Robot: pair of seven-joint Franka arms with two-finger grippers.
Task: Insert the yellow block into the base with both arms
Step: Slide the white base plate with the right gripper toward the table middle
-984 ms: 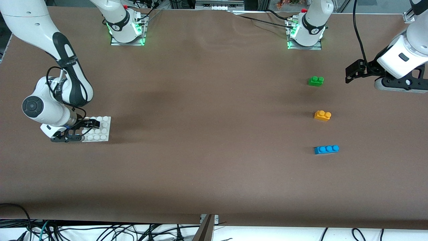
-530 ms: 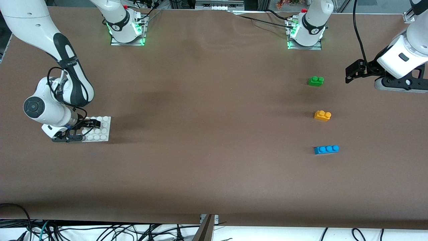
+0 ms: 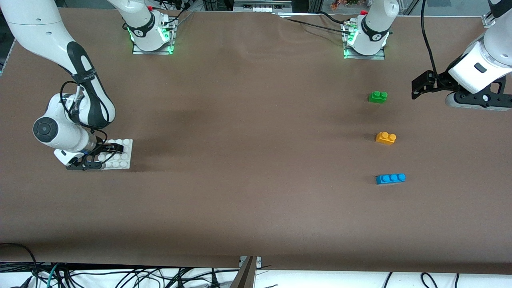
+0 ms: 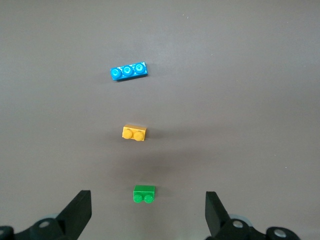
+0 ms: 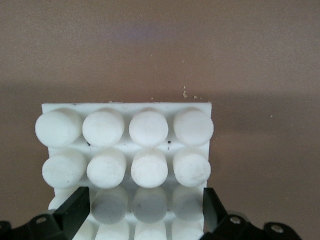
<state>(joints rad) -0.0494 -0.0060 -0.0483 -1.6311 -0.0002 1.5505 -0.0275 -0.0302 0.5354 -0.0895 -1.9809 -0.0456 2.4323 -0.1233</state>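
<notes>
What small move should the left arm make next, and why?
Probably move the left hand over the yellow block and lower it. The hand is open in the air, and the block lies free between the green brick and blue brick.

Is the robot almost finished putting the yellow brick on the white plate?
Not yet, it is only starting. Done: nothing is joined; the yellow block sits alone on the table between the green brick and blue brick. In hand: the right gripper is low at the base, jaws open around its edge. The left gripper hangs open near the green brick. Left: picking up the block and pressing it on.
</notes>
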